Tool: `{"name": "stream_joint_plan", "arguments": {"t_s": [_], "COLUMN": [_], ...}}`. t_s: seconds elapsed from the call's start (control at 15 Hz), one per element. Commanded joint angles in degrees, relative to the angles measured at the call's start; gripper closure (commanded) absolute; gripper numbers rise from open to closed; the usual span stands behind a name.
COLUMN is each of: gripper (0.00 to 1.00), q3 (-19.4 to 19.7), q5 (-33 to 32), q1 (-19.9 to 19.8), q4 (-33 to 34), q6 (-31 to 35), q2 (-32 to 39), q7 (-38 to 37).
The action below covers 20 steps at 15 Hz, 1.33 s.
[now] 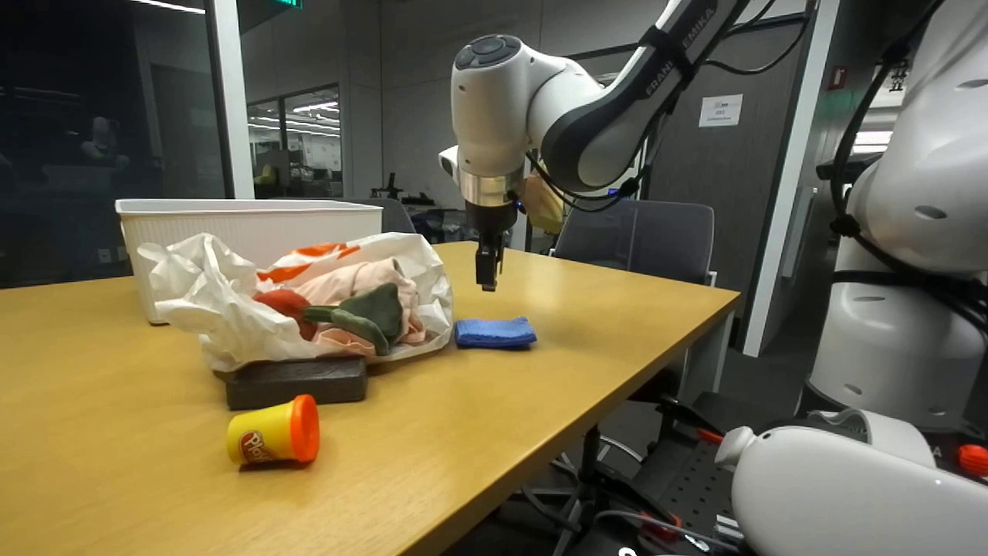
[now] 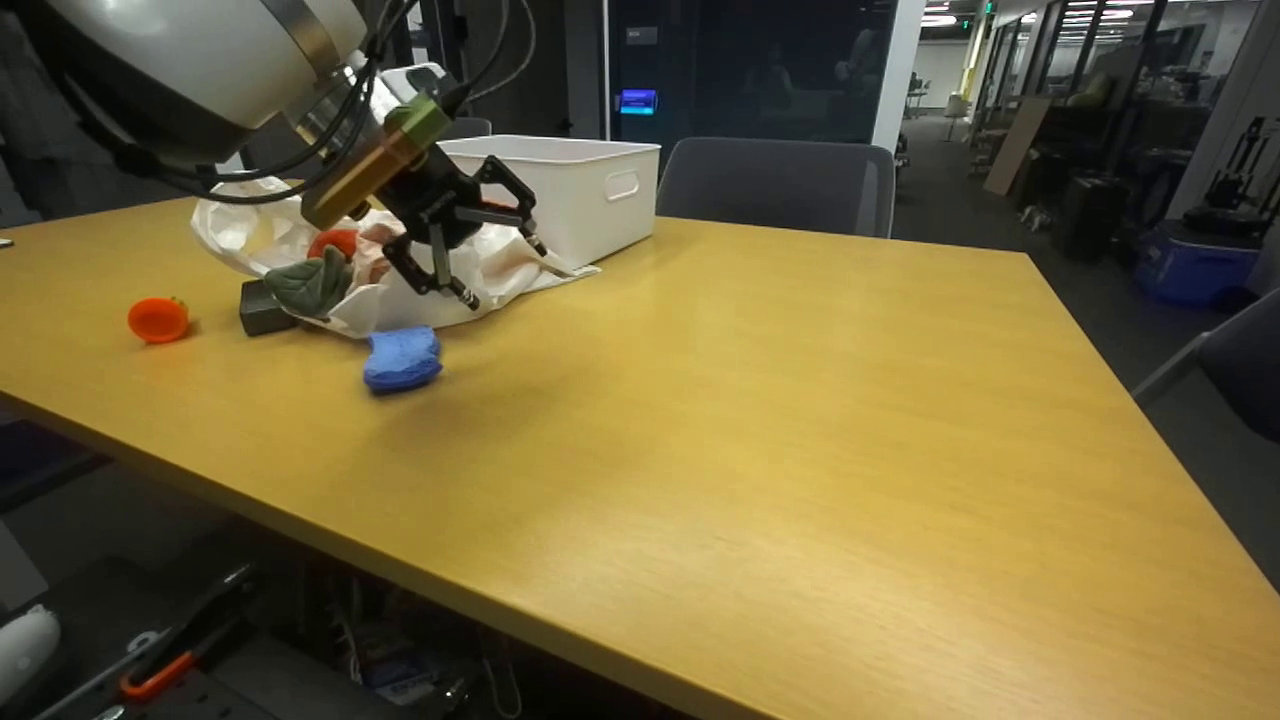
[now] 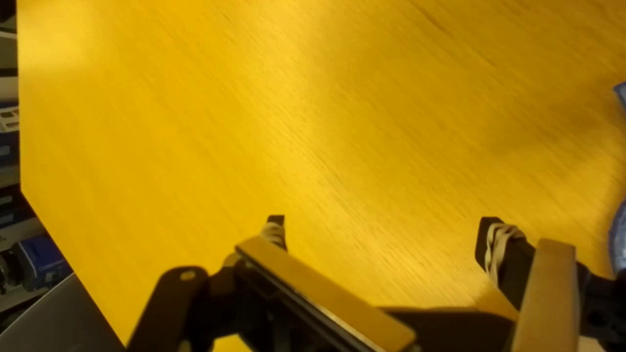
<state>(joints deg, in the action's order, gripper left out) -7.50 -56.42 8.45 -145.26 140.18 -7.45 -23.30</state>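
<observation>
Below the hand [image 2: 505, 274], to one side, lies a blue cloth [image 2: 402, 360].

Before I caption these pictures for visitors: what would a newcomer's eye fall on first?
Probably the white arm, reaching over the table with its gripper open. Next, in an exterior view, the crumpled white bag, with the white bin behind and a blue cloth-like piece beside it. Then the yellow tub, on its side near the dark block.

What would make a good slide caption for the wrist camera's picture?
Open gripper above a wood-grain tabletop, beige bands around its fingertips, a blue cloth peeking in at right.
</observation>
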Motion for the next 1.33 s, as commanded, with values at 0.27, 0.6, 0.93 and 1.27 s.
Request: {"name": "stream_joint_plan", "arguments": {"t_s": [0.27, 0.6, 0.93, 1.27], "gripper": [0.00, 0.00, 0.00, 0.00], "q3": [7.9, 6.3, 5.1, 5.0], "q5": [31.1, 45.1, 46.4, 45.8], "q1": [4.1, 4.8, 4.8, 4.2], "q4": [1.5, 3.0, 2.5, 2.9], "q6": [-2.8, -4.6, -0.4, 4.6], "q2": [-15.7, -16.8, -13.9, -9.5], "q7": [32.6, 46.2, 47.7, 48.9]}}
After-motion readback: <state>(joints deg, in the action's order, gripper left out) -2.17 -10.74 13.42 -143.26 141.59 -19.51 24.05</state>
